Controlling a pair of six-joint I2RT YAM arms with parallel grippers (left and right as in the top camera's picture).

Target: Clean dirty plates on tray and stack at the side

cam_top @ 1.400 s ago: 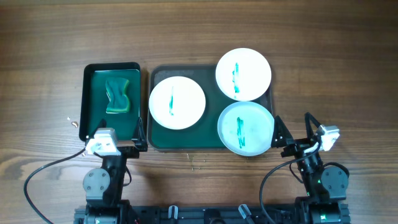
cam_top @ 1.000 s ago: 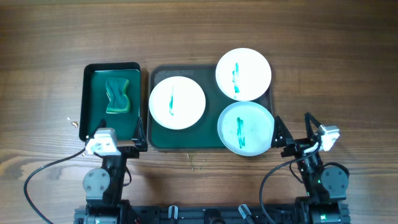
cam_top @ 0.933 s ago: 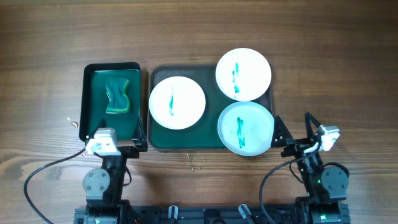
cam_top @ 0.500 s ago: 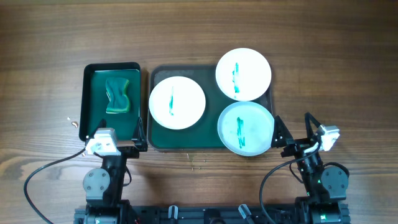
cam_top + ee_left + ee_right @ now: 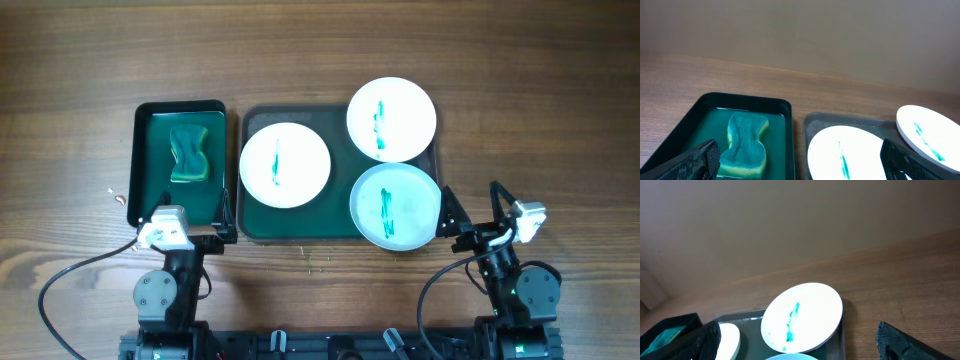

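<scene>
Wooden table point(image 5: 320, 40) bears tray point(image 5: 300, 222) with three teal-smeared plates point(image 5: 285, 165).

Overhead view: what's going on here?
Nothing is being handled. The left gripper and right gripper are open and empty, at the table's near edge. The left white plate, the far white plate and the pale blue plate lie on the large tray, each with a teal smear, unwiped. The sponge lies untouched in the smaller tray.
</scene>
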